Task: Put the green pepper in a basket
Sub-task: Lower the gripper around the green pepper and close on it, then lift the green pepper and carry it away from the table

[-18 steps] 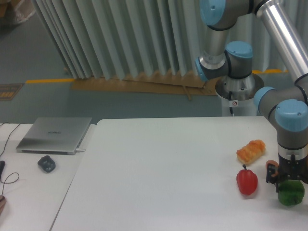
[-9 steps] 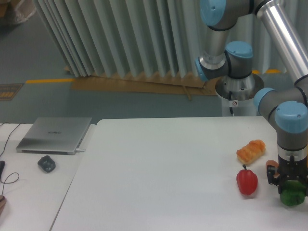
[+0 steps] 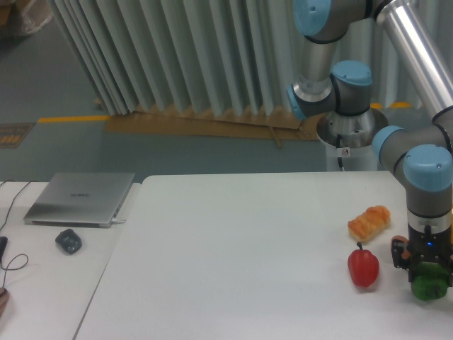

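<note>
The green pepper [image 3: 431, 287] lies on the white table [image 3: 233, 262] near its right edge, glossy and dark green. My gripper [image 3: 427, 272] points straight down onto the pepper's top, its dark fingers [image 3: 399, 256] straddling the pepper. The fingers have closed in on the pepper's sides. The pepper's upper part is hidden behind the gripper. No basket is in view.
A red pepper [image 3: 363, 267] stands just left of the green one. An orange-yellow lumpy item [image 3: 369, 222] lies behind it, and a small orange thing [image 3: 400, 242] peeks out by the gripper's left side. A laptop [image 3: 80, 198] and a dark mouse [image 3: 69, 241] sit at the far left.
The gripper has come down a little further over the green pepper, covering more of its top. The pepper has stayed on the table.
</note>
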Robot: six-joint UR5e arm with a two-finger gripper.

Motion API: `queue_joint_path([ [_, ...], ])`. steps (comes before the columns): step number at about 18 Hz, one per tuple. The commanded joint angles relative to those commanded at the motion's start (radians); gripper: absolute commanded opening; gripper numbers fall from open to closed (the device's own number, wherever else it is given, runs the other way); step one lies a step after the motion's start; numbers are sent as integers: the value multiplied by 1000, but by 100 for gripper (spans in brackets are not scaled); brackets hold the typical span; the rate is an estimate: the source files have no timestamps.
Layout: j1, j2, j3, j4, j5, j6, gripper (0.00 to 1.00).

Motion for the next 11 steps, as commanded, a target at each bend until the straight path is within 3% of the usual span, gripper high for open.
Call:
queue_joint_path([
  [7, 23, 78, -17, -38, -44, 14, 48],
  [11, 26, 92, -17, -63, -45, 54, 48],
])
